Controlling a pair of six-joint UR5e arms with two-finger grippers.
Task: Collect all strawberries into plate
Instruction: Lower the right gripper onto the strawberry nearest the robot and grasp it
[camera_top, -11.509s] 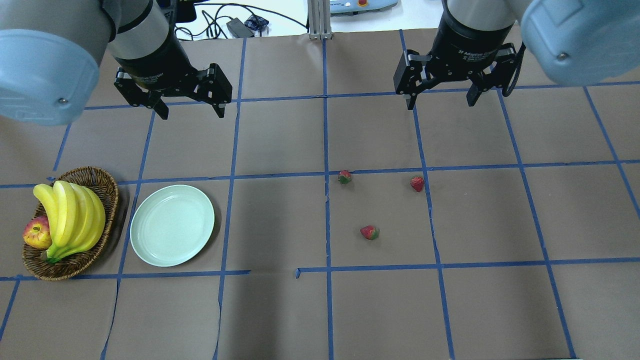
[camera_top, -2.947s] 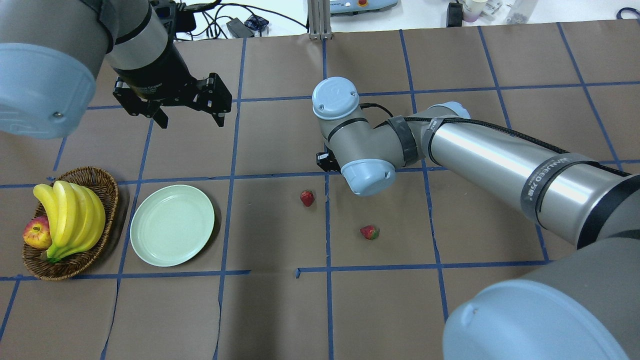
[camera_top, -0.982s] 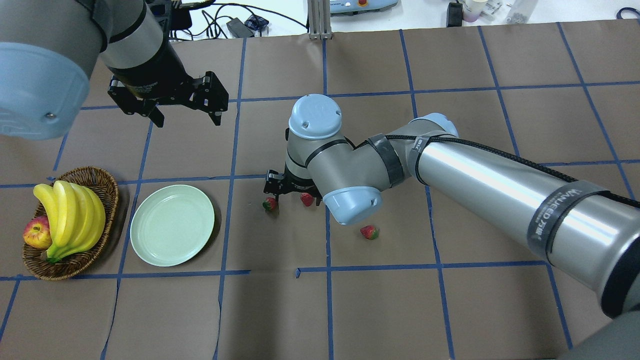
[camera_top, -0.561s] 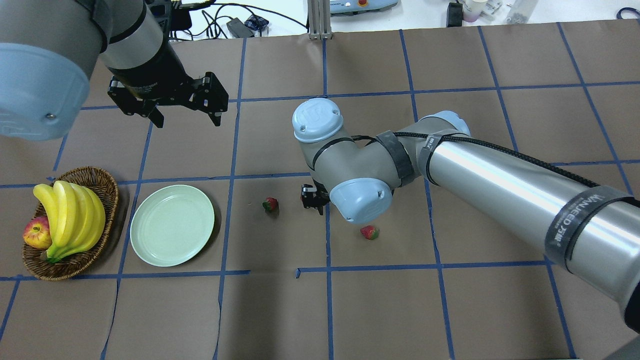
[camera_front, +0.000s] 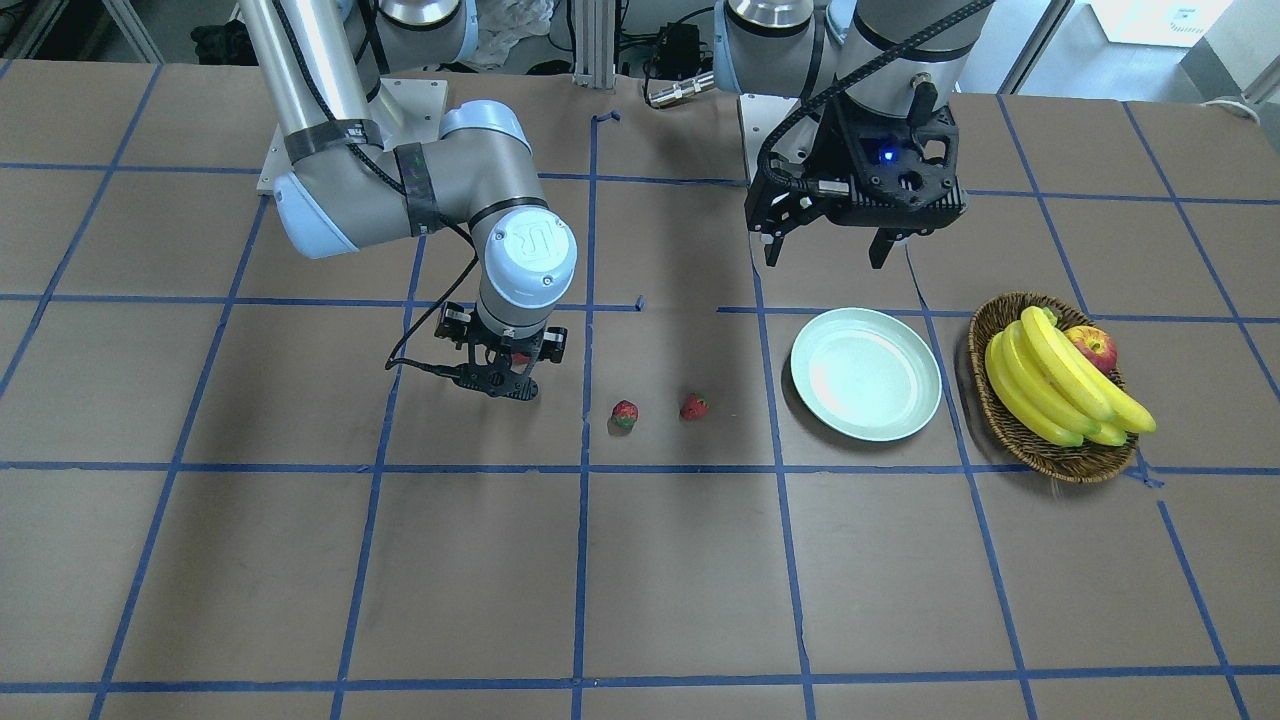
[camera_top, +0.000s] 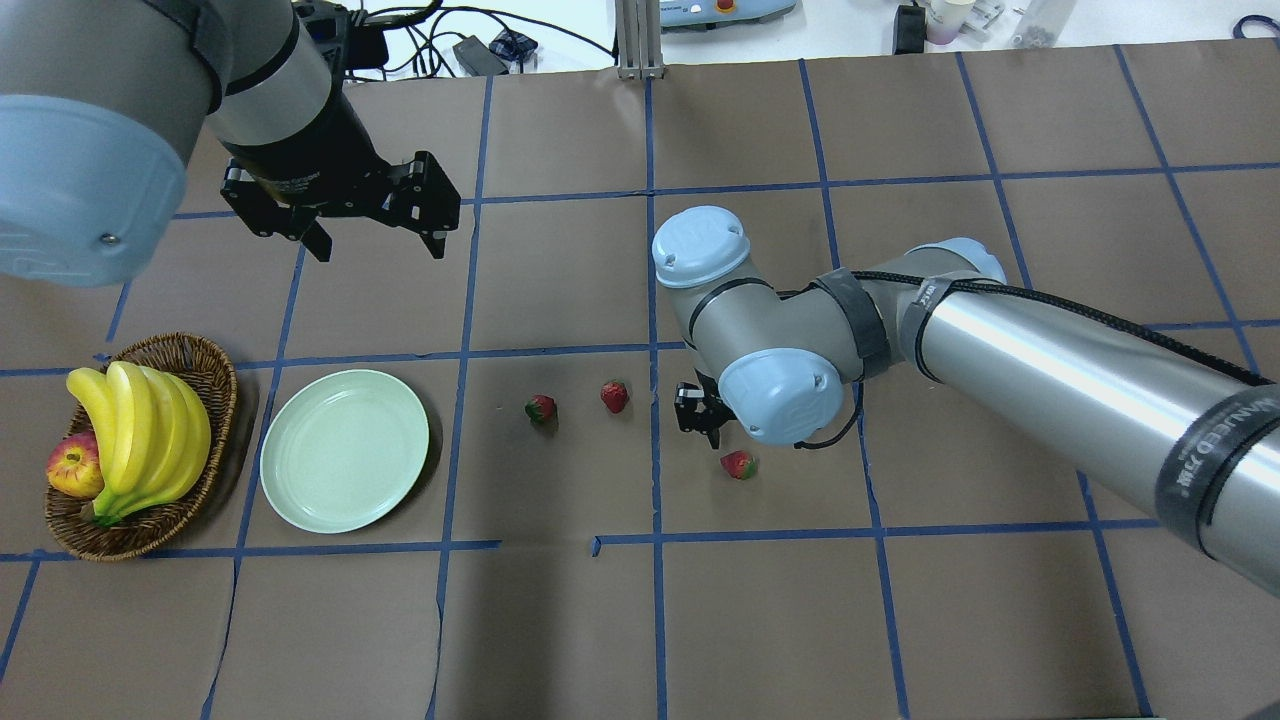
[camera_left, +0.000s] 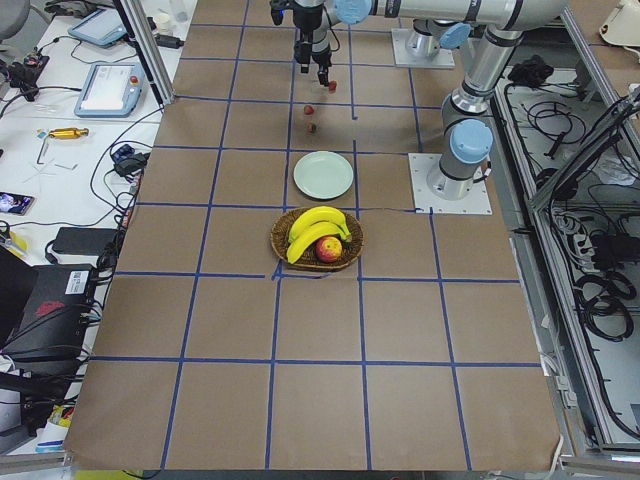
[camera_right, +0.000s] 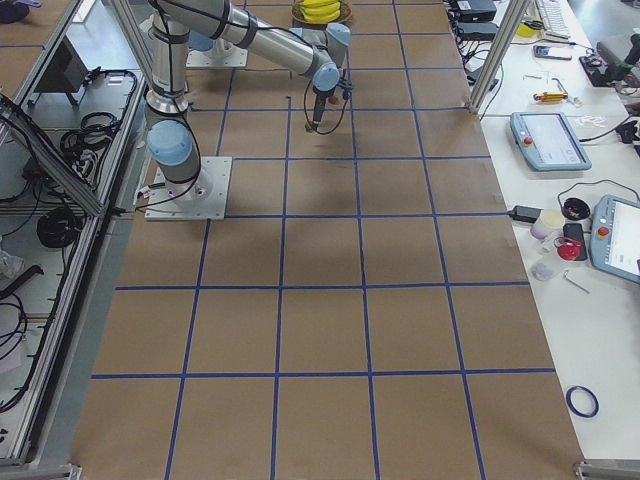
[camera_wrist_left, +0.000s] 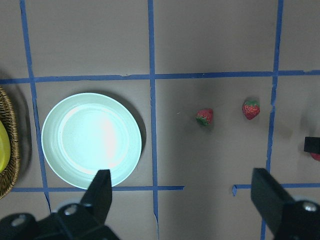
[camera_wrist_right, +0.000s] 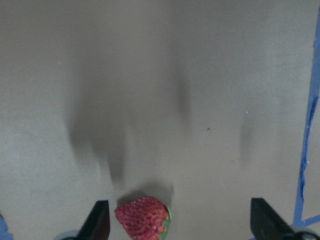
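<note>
At the left of the overhead view the plate (camera_top: 345, 450), pale mint and glossy with a raised rim, lies on the desk (camera_top: 560, 630) just right of a wicker basket (camera_top: 215, 400) of bananas (camera_top: 150, 430). No berry is on it yet. Above the plate in the frame, the left fingers (camera_top: 437, 232) hang spread wide and hold nothing.

Toward the middle lie the first strawberry (camera_top: 541, 408) and the second strawberry (camera_top: 614, 396), near each other but apart. Lower right of them is the third strawberry (camera_top: 739, 464), small, red and seeded with a green cap. The right fingers (camera_top: 690, 410) are just beside it, wide open and empty.

The step in hand looks like the pick of this third berry. In the right wrist view it sits at the bottom edge, off-centre toward the left-hand finger. The next move likely calls for centring over it, lowering, and closing gently.
</note>
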